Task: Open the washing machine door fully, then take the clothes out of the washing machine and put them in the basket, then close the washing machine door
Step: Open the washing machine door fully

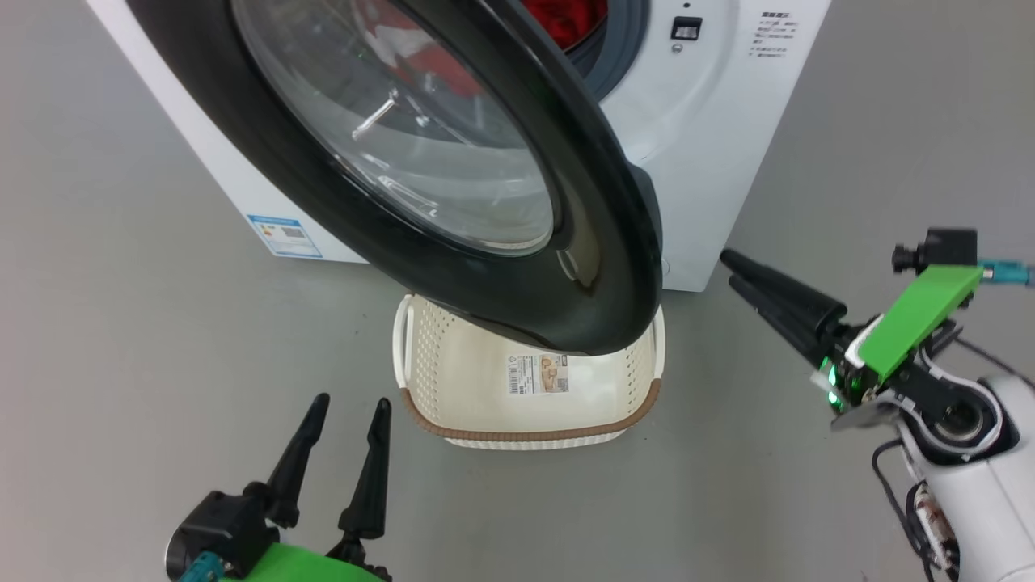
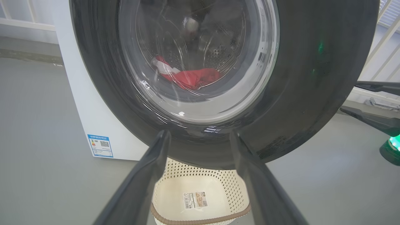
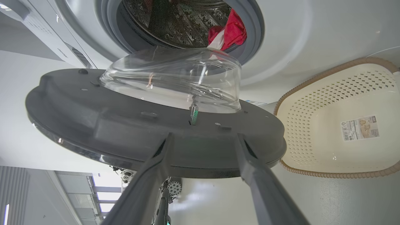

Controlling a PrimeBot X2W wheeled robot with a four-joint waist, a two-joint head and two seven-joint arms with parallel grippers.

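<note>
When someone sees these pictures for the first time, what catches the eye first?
The big round black door of the white washing machine stands partly open, hanging above the cream basket on the grey floor. Bright red clothes lie in the drum behind it.

Door (image 1: 501, 299) half open; red clothes (image 1: 566, 20) inside washing machine (image 1: 711, 162); basket (image 1: 525, 436) beneath.

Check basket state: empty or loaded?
Empty. The basket holds only a paper label; the red clothes sit inside the washing machine.
</note>
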